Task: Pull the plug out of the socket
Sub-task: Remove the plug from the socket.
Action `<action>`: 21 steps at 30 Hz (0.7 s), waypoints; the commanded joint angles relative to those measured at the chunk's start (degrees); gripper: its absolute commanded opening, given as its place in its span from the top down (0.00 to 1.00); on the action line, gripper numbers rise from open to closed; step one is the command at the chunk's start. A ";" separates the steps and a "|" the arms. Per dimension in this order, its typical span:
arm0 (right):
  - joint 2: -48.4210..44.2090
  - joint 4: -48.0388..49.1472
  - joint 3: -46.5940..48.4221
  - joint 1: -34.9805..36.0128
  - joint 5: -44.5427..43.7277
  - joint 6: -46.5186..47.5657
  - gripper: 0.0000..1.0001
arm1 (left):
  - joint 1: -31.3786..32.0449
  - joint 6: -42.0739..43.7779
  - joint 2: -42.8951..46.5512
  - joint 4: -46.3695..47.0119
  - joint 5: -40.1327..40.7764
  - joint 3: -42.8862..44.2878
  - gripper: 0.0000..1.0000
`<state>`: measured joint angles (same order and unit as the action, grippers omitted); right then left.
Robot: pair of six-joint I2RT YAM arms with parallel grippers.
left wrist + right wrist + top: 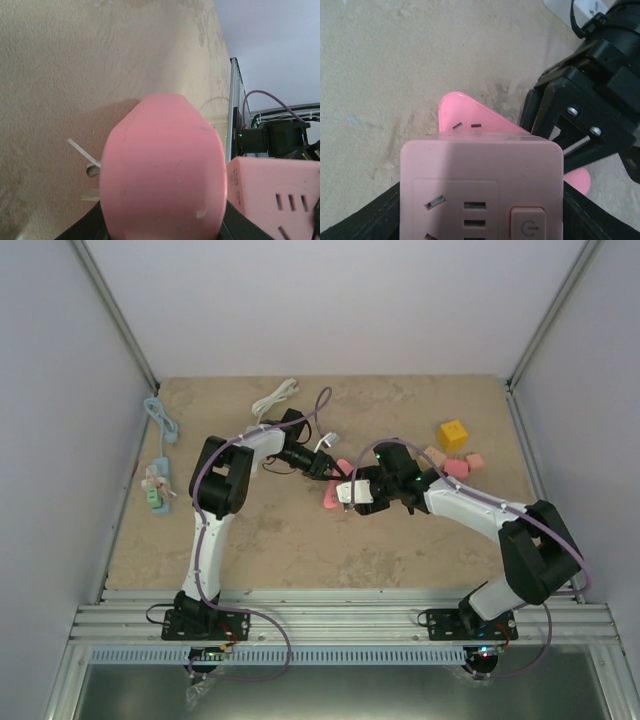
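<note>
At mid worktop [400,550] both arms meet, tips nearly nose to nose. Left pincer [325,468] is clamped on the socket [162,170], a rounded pink body that fills the left wrist view, with black fingers showing at either lower corner. Right pincer [350,495] grips the plug [482,190], a pink block with slots and a power button facing its own camera, jaws set wide round its sides. Plug and socket sit together between the two pincers, touching or just beside each other. Whether the prongs are seated or already free is hidden in all three views. Judged step: both holds are made and the pull itself is in hand, separation not confirmed. The next move calls for the left arm to brace the socket steady while the right draws the plug straight back along the prong line, without twist or sideways lever, else the block may slip in that wide grip. Off to the right lies a yellow block [453,433] with small pink ones near it, well apart from the work.
</note>
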<state>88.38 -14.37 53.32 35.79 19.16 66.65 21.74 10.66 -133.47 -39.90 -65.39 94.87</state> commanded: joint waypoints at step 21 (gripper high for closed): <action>-4.94 16.90 -3.92 -9.54 -7.60 -5.84 0.87 | -0.56 0.74 -2.24 -1.50 9.53 -1.09 1.00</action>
<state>82.76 -3.73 49.04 27.70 14.72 64.25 21.71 10.66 -133.47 -39.90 -65.41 94.87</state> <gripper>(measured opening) 0.630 0.324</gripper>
